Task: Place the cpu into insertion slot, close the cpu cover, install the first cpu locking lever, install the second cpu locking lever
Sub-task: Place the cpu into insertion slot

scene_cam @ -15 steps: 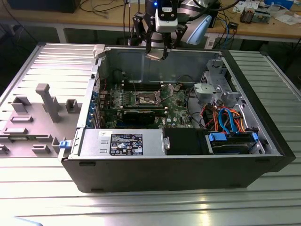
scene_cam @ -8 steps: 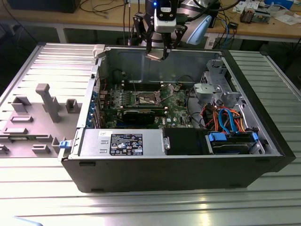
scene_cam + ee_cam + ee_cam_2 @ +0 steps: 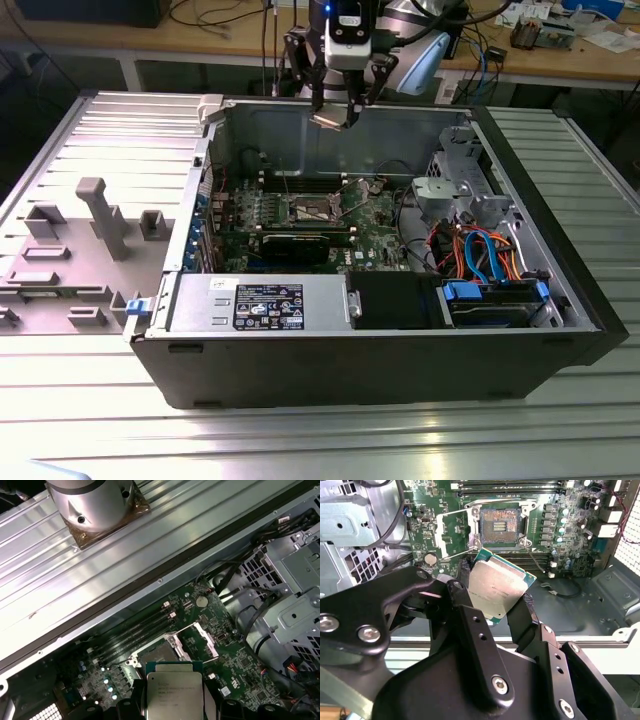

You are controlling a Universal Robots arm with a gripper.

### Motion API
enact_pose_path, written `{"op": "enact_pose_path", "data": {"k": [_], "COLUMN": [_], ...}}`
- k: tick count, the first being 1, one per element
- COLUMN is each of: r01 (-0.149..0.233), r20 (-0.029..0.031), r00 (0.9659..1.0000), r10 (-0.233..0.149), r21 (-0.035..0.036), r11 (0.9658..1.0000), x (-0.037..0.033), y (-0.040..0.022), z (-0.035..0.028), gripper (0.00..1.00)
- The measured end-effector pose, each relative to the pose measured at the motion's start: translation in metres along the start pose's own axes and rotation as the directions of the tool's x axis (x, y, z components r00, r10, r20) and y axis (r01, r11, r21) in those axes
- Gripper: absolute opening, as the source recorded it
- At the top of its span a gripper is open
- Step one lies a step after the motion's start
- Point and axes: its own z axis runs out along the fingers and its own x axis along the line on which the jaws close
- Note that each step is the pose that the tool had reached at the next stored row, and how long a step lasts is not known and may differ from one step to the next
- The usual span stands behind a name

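Silvery cpu [image 3: 496,592] is pinched flat between the black fingers [image 3: 521,617] of the claw [image 3: 337,112], which the arm [image 3: 345,35] holds pointing straight down over the open case [image 3: 350,365], well above the bare slot [image 3: 499,526] and its swung-open cover [image 3: 451,534].

cpu [image 3: 497,587]: flat square chip, silvery-grey lid on a green edge. It was pinched by its edges in the gripper [image 3: 492,605], up in the air above the board and not seated. In the second wrist view it sat rotated relative to the socket.
insertion slot [image 3: 499,526]: dark square socket with a silvery rim on the green board, bare, contact field exposed.
cpu cover [image 3: 461,552]: thin silvery frame with a square window, flipped open and lying beside the socket, hinged at its edge.
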Motion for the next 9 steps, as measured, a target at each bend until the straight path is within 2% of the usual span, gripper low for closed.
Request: {"op": "enact_pose_path", "data": {"k": [9], "r01": [-0.053], "r20": [0.0047], "r00": [0.9986], "r10": [0.053], "r21": [-0.0011], "r11": [0.9986], "x": [0.0], "y": [0.0], "z": [0.0004], "gripper": [0.55]}}
